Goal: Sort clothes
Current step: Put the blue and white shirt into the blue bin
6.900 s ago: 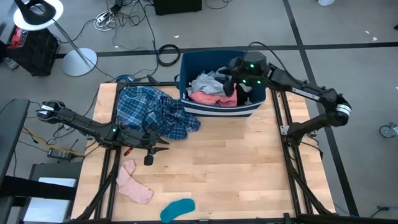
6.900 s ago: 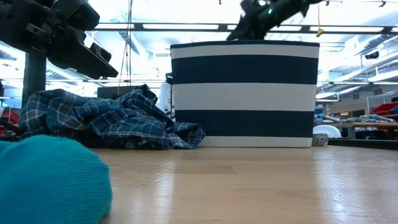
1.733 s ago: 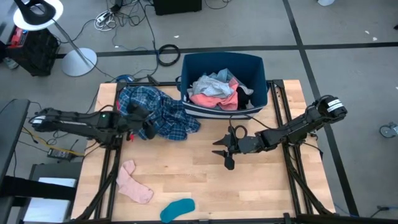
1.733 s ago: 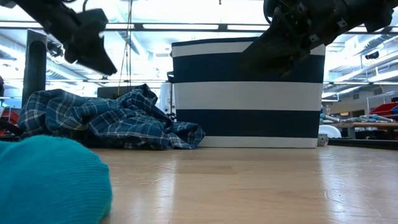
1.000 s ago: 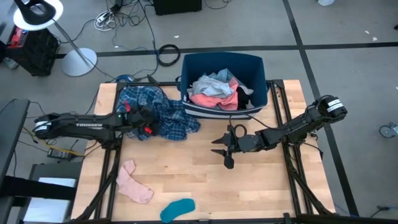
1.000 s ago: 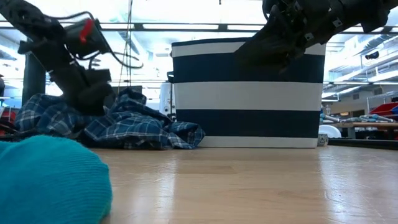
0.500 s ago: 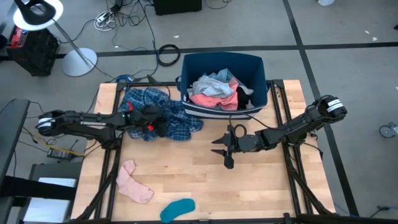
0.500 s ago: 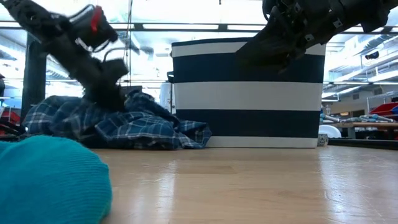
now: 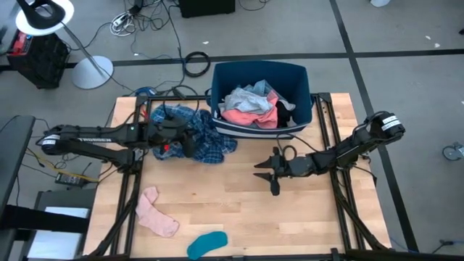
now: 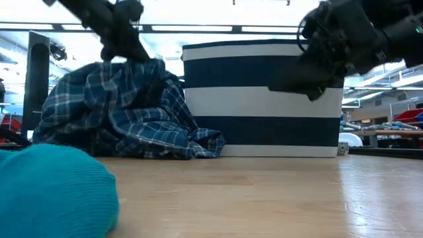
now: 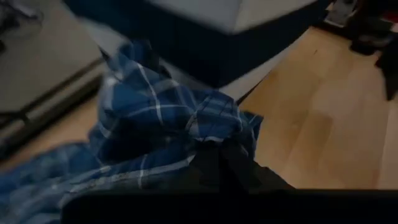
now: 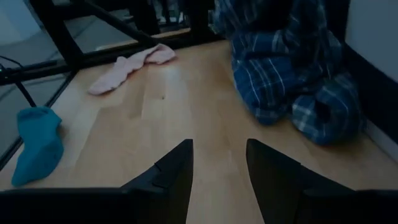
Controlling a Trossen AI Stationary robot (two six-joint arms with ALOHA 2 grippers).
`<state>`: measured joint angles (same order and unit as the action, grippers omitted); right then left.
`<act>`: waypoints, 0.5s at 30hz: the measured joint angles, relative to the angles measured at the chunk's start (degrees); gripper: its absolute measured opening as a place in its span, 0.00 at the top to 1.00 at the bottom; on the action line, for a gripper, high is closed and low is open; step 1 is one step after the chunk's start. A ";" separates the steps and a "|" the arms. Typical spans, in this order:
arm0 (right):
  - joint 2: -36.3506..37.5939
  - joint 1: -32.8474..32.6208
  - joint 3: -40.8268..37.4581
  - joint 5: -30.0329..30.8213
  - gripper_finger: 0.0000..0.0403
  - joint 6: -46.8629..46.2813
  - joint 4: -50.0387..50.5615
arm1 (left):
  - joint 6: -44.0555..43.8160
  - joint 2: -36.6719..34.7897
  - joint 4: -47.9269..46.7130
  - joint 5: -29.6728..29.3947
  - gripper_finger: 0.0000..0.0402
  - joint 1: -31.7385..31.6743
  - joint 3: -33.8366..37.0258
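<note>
The blue plaid shirt (image 9: 210, 141) lies bunched at the table's far left, beside the dark blue bin (image 9: 217, 80). My left gripper (image 9: 185, 141) is shut on the shirt and holds part of it up in a peak (image 10: 135, 66); the rest spreads on the table. My right gripper (image 9: 267, 178) hangs open above the table's middle with nothing between its fingers (image 12: 177, 168). More clothes, pink, white, grey and black (image 9: 250, 105), fill the bin. A pink sock (image 9: 156, 214) and a teal sock (image 9: 206, 244) lie near the front left. My left gripper pinches a thin fold of the plaid shirt (image 11: 214, 134) between its two fingers. It comes slanting down from the table's left side. The held fold is raised above the table (image 10: 149, 66). The shirt's lower part (image 10: 165, 142) rests on the wood.
The striped bin wall (image 10: 261, 99) stands right behind the shirt at the far edge. The teal sock (image 10: 53, 192) fills the low view's near left corner. Bare wood (image 9: 290, 217) spreads across the table's middle and right. Cables and a lamp lie on the floor beyond.
My left gripper has taken hold of the plaid shirt, then risen and gone toward the table's far edge. The shirt has been drawn up from a flat heap into a peak, its lower part staying on the table. My right gripper has come down and toward the table's front edge.
</note>
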<state>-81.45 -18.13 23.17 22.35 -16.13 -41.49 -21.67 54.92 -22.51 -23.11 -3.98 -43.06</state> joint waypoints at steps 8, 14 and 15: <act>0.00 0.89 -8.15 0.02 0.66 -5.65 -7.60 | 2.16 0.10 -7.98 -4.60 1.00 4.67 -11.89; 0.00 1.01 -9.17 0.04 0.67 -6.31 -10.22 | 8.07 1.49 -8.44 -6.13 1.00 5.17 -22.15; 0.00 1.01 -9.17 0.06 0.67 -6.31 -10.45 | 9.63 1.89 -7.94 -6.68 1.00 5.15 -24.25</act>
<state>-81.45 -17.12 14.00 22.41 -22.44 -51.94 -12.04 56.81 -30.44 -29.79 1.17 -67.31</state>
